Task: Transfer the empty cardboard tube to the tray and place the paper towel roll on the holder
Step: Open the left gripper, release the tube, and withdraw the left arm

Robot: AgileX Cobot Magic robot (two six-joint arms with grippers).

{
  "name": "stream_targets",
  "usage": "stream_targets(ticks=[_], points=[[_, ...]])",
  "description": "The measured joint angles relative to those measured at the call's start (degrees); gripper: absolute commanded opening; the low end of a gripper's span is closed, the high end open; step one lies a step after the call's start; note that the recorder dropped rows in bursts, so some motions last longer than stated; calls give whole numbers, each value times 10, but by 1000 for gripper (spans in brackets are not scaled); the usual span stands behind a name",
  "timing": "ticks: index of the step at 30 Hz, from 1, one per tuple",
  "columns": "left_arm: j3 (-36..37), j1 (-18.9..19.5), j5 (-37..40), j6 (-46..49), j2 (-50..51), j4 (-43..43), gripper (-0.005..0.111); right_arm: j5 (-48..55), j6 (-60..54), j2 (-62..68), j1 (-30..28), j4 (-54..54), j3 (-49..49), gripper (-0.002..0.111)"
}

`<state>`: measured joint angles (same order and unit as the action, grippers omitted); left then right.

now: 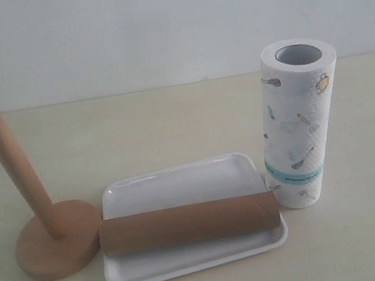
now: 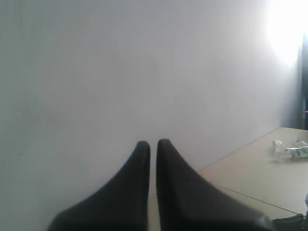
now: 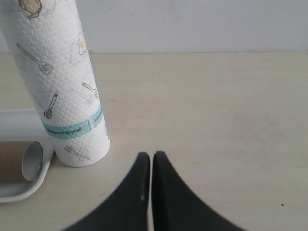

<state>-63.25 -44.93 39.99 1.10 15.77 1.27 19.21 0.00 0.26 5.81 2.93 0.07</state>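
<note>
Cardboard tube lies across the tray; left gripper and right gripper closed, empty. The right should open wide, grip the upright paper towel roll squarely, and centre its core over the holder.

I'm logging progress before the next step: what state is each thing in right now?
tube: lying on its side across the tray
tray: flat on the table, holding the tube
roll: standing upright on the table beside the tray, not on the holder
holder: standing, post bare
left gripper: fingers shut, empty
right gripper: fingers shut, empty
</note>
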Motion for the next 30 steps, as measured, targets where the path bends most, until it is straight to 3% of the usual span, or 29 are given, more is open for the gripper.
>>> stream_targets(ticks=[3, 7, 12, 14, 17, 25, 30], points=[[19, 60, 0, 0, -8, 0, 5, 0, 0, 0, 0, 0, 0, 1], [55, 170, 0, -11, -26, 0, 5, 0, 0, 0, 0, 0, 0, 1], [119, 369, -52, -163, -73, -1, 5, 0, 0, 0, 0, 0, 0, 1], [156, 415, -96, -204, -87, -7, 5, 0, 0, 0, 0, 0, 0, 1], [247, 442, -197, -218, -121, -30, 5, 0, 0, 0, 0, 0, 0, 1], [556, 443, -453, -272, -156, -47, 5, 0, 0, 0, 0, 0, 0, 1], [626, 443, -519, -281, -156, -24, 5, 0, 0, 0, 0, 0, 0, 1]])
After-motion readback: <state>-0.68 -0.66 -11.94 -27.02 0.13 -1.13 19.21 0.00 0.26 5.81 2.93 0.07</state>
